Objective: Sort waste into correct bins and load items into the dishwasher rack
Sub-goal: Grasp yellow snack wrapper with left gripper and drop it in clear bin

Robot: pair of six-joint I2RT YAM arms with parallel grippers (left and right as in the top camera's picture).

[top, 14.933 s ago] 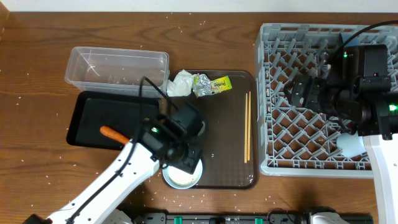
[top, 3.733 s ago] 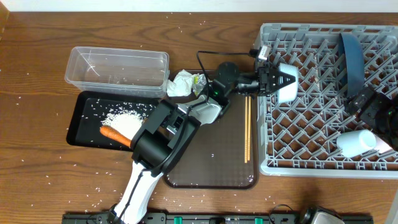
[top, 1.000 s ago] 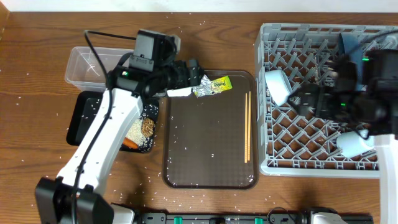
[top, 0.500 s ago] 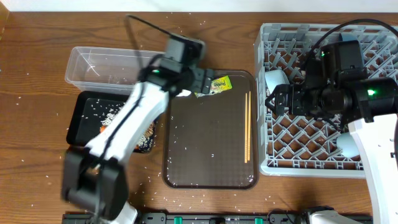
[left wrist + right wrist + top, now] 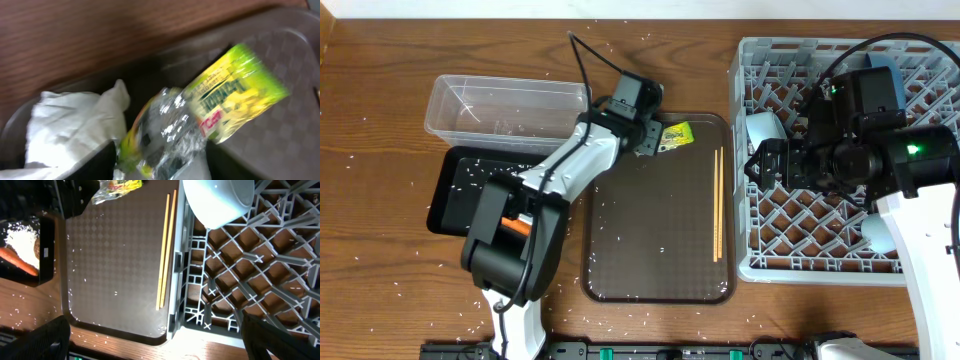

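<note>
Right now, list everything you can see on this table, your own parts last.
rack: 1, grey, right side
bowl: 1, white, rack's left edge
plate: 1, dark blue, in rack, mostly hidden
cup: 1 seen, pale, rack's right side
serving tray: 1, brown, centre
chopsticks: 2, wooden, serving tray's right side
wrapper: 1, yellow-green and foil, serving tray's far edge
tissue: 1, white, beside wrapper
tub: 1, clear, far left
black tray: 1, glossy, in front of tub
carrot piece: 1, orange, black tray
lump: 1, brown, black tray
rice: heap, white, black tray; loose grains around
left fingers: 2, black, flanking wrapper's foil end
right fingers: 2, black, wide apart, empty
</note>
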